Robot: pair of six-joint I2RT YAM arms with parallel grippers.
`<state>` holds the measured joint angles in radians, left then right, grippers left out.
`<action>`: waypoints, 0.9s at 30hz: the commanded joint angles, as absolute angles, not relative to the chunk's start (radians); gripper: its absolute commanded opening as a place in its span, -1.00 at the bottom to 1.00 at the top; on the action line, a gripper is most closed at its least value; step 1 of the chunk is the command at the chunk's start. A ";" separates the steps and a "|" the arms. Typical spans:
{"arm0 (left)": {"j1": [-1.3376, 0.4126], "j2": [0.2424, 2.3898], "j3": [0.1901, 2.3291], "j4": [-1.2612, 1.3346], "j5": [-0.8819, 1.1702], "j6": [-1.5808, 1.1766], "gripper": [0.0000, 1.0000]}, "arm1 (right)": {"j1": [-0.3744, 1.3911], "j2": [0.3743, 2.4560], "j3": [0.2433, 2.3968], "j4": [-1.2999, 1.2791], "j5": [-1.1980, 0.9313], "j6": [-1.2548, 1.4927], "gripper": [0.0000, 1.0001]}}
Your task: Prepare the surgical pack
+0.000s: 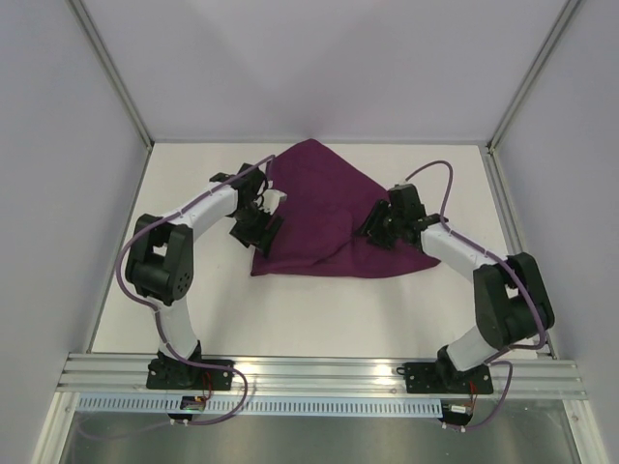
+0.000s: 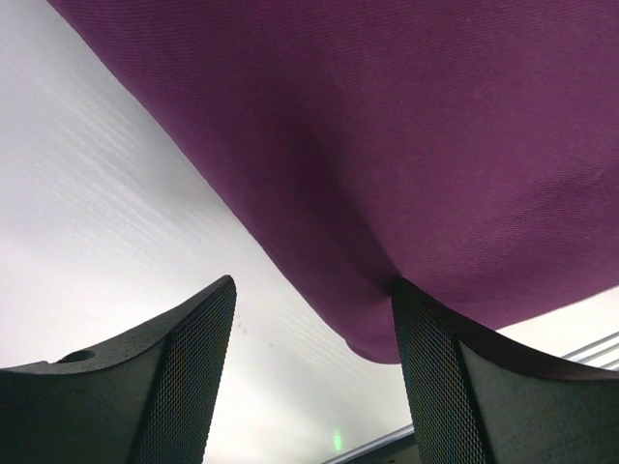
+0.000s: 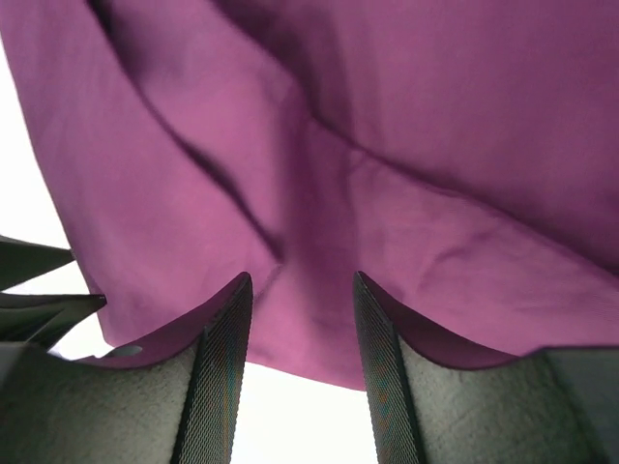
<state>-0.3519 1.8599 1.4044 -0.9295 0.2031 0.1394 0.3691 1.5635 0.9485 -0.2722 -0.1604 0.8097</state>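
The surgical pack shows as a deep-purple fabric sheet [image 1: 324, 208] folded into a rough triangle on the white table, its point toward the back. Whatever lies under it is hidden. My left gripper [image 1: 256, 224] is at the sheet's left edge with its jaws wide apart. In the left wrist view the fabric [image 2: 406, 145] hangs past the right fingertip [image 2: 411, 309], and nothing lies between the fingers of that gripper [image 2: 311, 285]. My right gripper [image 1: 377, 230] sits over the sheet's right side, open. In the right wrist view the creased fabric [image 3: 319, 145] lies just beyond that gripper [image 3: 301, 277].
White table top [image 1: 319, 309] surrounds the sheet. Grey walls and aluminium posts [image 1: 111, 68] close in the left, right and back. A metal rail [image 1: 319, 372] runs along the near edge where both arm bases are bolted.
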 commanded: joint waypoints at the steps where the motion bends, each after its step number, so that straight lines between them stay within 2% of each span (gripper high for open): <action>1: -0.354 1.870 1.381 -0.901 0.186 0.164 0.48 | 0.296 1.507 0.935 -0.293 -0.157 0.756 -0.03; 7: -0.354 1.859 1.377 -0.897 0.204 0.172 0.48 | 0.022 1.353 0.859 -0.429 -0.103 0.614 0.06; 8: -0.354 1.855 1.379 -0.900 0.207 0.170 0.48 | -0.065 1.345 0.844 -0.442 -0.095 0.595 0.07; 14: -0.354 1.830 1.385 -0.913 0.224 0.179 0.49 | -0.265 1.437 0.830 -0.445 -0.121 0.494 0.08; 22: -0.354 1.815 1.394 -0.931 0.225 0.184 0.49 | -0.301 1.675 0.874 -0.381 -0.181 0.466 0.01; 25: -0.356 1.812 1.396 -0.933 0.222 0.186 0.49 | -0.302 1.733 0.882 -0.350 -0.227 0.471 -0.21; 27: -0.354 1.812 1.399 -0.933 0.219 0.184 0.49 | -0.302 1.770 0.890 -0.334 -0.251 0.474 -0.28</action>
